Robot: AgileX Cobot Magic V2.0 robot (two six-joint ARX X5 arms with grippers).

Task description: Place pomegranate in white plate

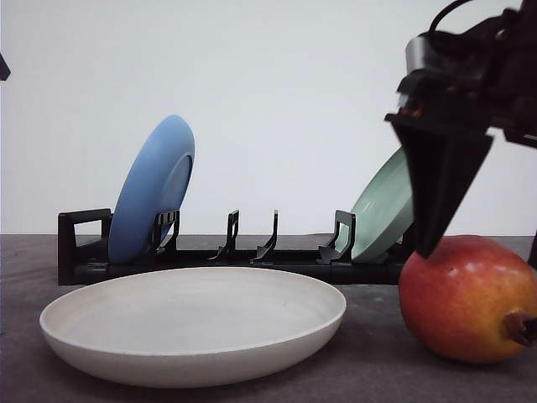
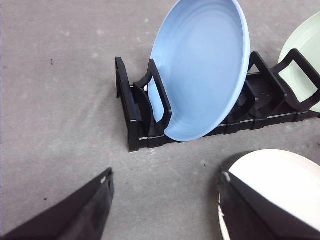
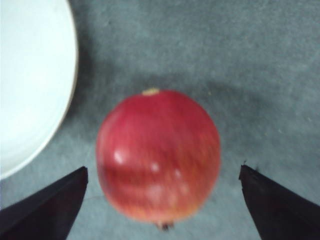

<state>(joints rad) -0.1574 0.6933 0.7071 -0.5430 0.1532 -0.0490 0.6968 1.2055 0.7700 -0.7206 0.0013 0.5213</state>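
Progress: early, nothing placed yet. The white plate [image 1: 193, 323] sits flat and bare on the counter [image 1: 369, 369], w/ the pomegranate [image 1: 467, 298] resting on the counter beside it, apart from the rim, crown stub pointing sideways toward the right. Judging by that, the grasp, lift, carry and release are all left to do.

Right hand [image 1: 426, 248] hangs directly over the fruit, fingertip at or just above the top of the skin in the front view; can't tell if it touches. In the right wrist view its fingers [image 3: 47, 207] are spread wide, one each side of the pomegranate [image 3: 158, 155], w/ clear gaps both sides, so no grip yet. The white plate's edge [image 3: 30, 90] shows close by there.

Left hand [image 2: 165, 210] is also spread, holding nothing, hovering over bare counter near the white plate [image 2: 280, 185] and the dish rack [image 2: 132, 115].

Surface: dark grey counter, matte, slightly speckled. Behind the plate stands a black dish rack [image 1: 84, 252] w/ a blue plate [image 1: 155, 189] upright at the left end and a pale green plate [image 1: 386, 206] leaning at the right end; middle slots open.

Room: plain white wall [image 1: 277, 101] behind, nothing else to see.
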